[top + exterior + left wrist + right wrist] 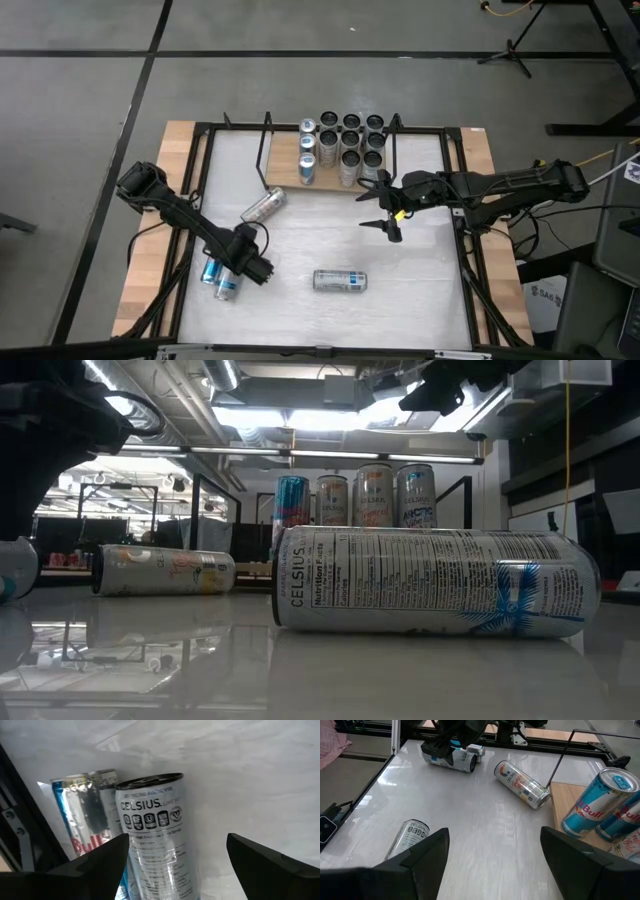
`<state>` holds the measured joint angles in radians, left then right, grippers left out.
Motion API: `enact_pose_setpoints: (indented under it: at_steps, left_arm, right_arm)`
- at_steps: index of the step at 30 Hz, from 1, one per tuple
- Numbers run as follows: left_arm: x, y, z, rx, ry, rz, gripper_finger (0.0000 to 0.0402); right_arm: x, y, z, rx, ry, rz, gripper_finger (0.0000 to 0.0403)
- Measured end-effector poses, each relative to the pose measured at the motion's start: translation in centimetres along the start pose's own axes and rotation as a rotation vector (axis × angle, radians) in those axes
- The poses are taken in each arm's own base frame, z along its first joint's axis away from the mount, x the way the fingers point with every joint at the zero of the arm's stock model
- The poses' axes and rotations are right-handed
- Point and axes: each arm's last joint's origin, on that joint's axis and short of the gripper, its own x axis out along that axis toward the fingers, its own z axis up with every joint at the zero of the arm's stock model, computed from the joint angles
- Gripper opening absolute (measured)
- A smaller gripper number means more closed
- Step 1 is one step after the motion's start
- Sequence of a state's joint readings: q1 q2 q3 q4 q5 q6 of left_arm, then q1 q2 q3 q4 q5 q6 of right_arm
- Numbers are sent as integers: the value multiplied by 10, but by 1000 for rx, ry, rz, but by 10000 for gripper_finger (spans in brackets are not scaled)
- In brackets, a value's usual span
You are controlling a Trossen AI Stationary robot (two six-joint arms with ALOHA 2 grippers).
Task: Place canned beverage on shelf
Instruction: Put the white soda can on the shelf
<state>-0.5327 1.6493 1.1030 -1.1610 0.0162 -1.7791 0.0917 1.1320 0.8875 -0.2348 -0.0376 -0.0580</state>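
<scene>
The wooden shelf (pixel 285 172) in its black rod frame stands at the table's far middle, with several cans (pixel 345 148) upright on it. My left gripper (pixel 255 268) is open at the near left. Its fingers stand on either side of a silver Celsius can (pixel 155 845) that lies on its side next to a blue Red Bull can (pixel 82 820). My right gripper (pixel 385 210) is open and empty above the table, just in front of the shelf's right end. Two more cans lie on their sides: one at the near middle (pixel 340 281) and one in front of the shelf (pixel 263 205).
A black metal frame (pixel 200 180) and wooden side boards (pixel 160 200) border the white tabletop. The shelf's upright rod loops (pixel 262 150) stand at its ends. The table's middle, between the two lying cans, is bare white surface (pixel 320 235). The room's grey floor lies beyond.
</scene>
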Motion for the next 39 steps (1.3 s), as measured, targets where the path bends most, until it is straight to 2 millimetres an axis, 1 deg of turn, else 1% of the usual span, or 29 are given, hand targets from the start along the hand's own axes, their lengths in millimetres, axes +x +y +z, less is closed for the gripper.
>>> enact_pose_setpoints:
  at_steps: [9,11,14,18,21,23,31,35,39]
  left_arm:
    - [1,1,1,-1,-37,1,325]
    - [6,2,1,-2,-32,8,325]
    - [19,6,1,-20,1,17,325]
    - [35,7,2,-26,14,-13,325]
    - [42,8,2,-26,16,-26,316]
    - [44,8,2,-26,16,-35,304]
    - [43,5,2,-24,-3,-63,235]
    - [38,-1,4,-23,-56,-121,232]
    - [31,-13,9,12,-136,-224,232]
  right_arm:
    - [0,0,0,0,0,0,303]
    - [0,0,0,0,0,0,303]
    - [0,0,0,0,0,0,303]
    - [0,0,0,0,0,0,303]
    - [0,0,0,0,0,0,303]
    - [0,0,0,0,0,0,303]
    - [0,0,0,0,0,0,303]
    - [0,0,0,0,0,0,303]
    - [0,0,0,0,0,0,303]
